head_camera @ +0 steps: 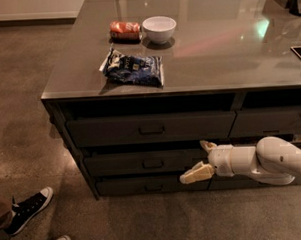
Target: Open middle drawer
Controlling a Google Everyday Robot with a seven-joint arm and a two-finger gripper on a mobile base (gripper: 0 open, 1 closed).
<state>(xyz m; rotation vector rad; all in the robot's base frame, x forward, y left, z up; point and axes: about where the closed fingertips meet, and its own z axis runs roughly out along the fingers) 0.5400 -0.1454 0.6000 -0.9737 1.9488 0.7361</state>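
The middle drawer (142,162) is a wide dark grey drawer with a low flat front and a small centre pull (153,163). It sits between a top drawer (151,128) and a bottom drawer (143,185) in the counter's left stack and looks closed. My gripper (200,160) is open, with cream fingers (195,174) spread. It hangs in front of the right end of the middle drawer, right of the pull, holding nothing.
On the grey counter top (212,54) lie a blue snack bag (133,67), a red packet (125,29) and a white bowl (159,28). Similarly wide drawers (270,121) stand to the right. A person's black sneakers (27,210) are on the floor at lower left.
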